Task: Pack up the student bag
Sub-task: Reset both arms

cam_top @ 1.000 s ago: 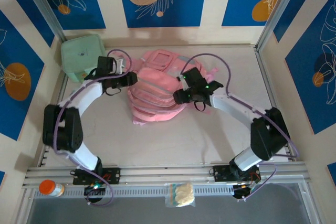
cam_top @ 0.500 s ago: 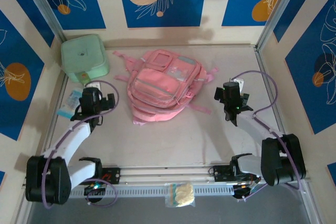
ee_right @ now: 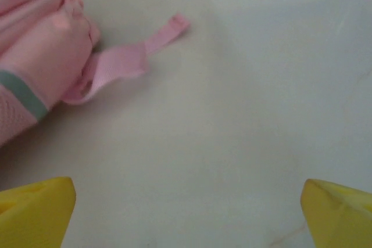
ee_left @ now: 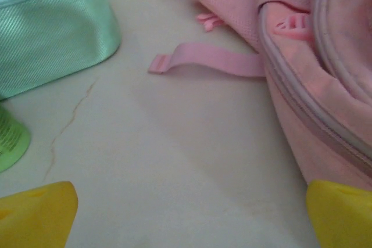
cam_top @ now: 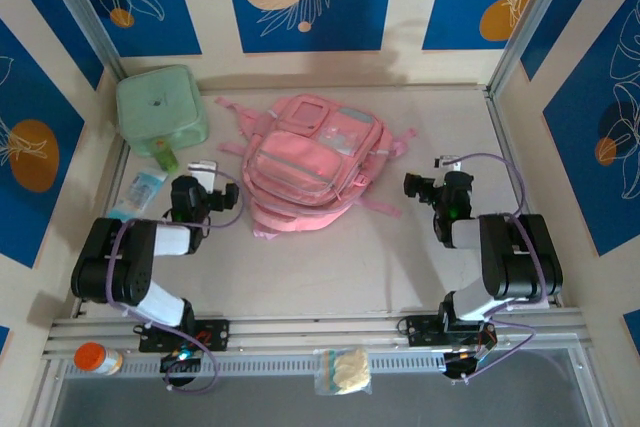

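The pink student bag (cam_top: 312, 162) lies flat in the middle of the table, front pockets up and straps spread out. My left gripper (cam_top: 205, 187) rests low on the table just left of it, open; its yellow fingertips (ee_left: 35, 213) stand wide apart over bare table, with the bag's side (ee_left: 325, 85) and a loose strap (ee_left: 203, 62) ahead. My right gripper (cam_top: 440, 185) sits right of the bag, also open (ee_right: 189, 213) and holding nothing. In the right wrist view a corner of the bag (ee_right: 35, 56) and a strap end (ee_right: 157, 39) lie ahead to the left.
A mint-green soft case (cam_top: 160, 109) stands at the back left, with a green bottle (cam_top: 165, 159) and a blue packet (cam_top: 138, 192) in front of it. An orange-capped bottle (cam_top: 95, 358) and a clear snack bag (cam_top: 343, 371) lie on the front rail.
Both arms have pulled back from over the bag and folded down towards their bases, left arm to the left and right arm to the right. The bag now lies uncovered.
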### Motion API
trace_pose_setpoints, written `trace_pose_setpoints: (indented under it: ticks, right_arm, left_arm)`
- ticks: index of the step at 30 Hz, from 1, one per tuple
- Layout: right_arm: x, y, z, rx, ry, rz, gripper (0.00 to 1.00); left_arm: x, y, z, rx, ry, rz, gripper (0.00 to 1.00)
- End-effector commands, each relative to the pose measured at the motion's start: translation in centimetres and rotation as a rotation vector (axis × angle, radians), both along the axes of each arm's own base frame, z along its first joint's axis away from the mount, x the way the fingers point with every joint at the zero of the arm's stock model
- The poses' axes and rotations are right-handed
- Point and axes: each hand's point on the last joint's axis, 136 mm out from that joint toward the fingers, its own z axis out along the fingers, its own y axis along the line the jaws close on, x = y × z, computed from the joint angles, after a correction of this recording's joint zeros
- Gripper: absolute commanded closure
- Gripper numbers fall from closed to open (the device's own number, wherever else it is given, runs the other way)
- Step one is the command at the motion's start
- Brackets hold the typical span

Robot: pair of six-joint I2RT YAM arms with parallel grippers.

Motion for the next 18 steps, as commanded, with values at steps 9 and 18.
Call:
trace_pose_setpoints:
  ticks: [9, 18]
  right_arm:
    - [1.45, 1.97, 2.57, 0.006, -0.091, 0.099, 0.01]
    - [1.51, 2.12, 2.51, 0.019, -0.086, 0.116, 0.01]
  left_arm:
    - [1.11, 1.44, 1.82, -0.001, -0.092, 0.075, 0.01]
    - [1.15, 0.94, 1.77, -0.002, -0.085, 0.044, 0.01]
